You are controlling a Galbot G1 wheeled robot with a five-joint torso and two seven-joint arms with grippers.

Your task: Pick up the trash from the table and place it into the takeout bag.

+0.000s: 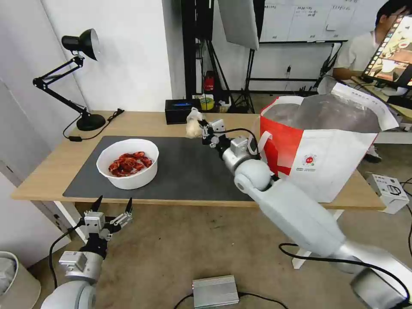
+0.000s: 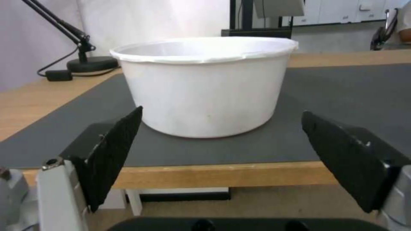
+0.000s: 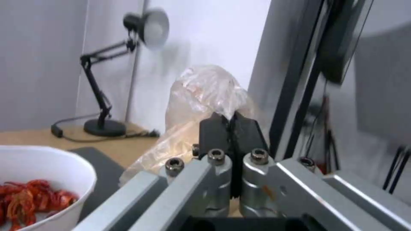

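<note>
My right gripper (image 1: 201,127) is shut on a small clear bag with a pale lump (image 1: 193,124), held up above the far part of the dark mat, left of the takeout bag (image 1: 326,163). In the right wrist view the clear bag (image 3: 205,96) bulges out past the gripper (image 3: 231,123), whose jaws are pressed together. A white round bowl of red shells (image 1: 128,163) stands on the mat's left side. My left gripper (image 1: 112,205) hangs open just in front of the table's front edge, facing the bowl (image 2: 205,86); its black fingers (image 2: 111,150) are spread wide.
The light-wood table (image 1: 47,171) carries a dark grey mat (image 1: 189,171), a black desk lamp (image 1: 81,77) at the back left and a black tissue box (image 1: 180,110) at the back. A grey box (image 1: 214,292) with cables lies on the floor.
</note>
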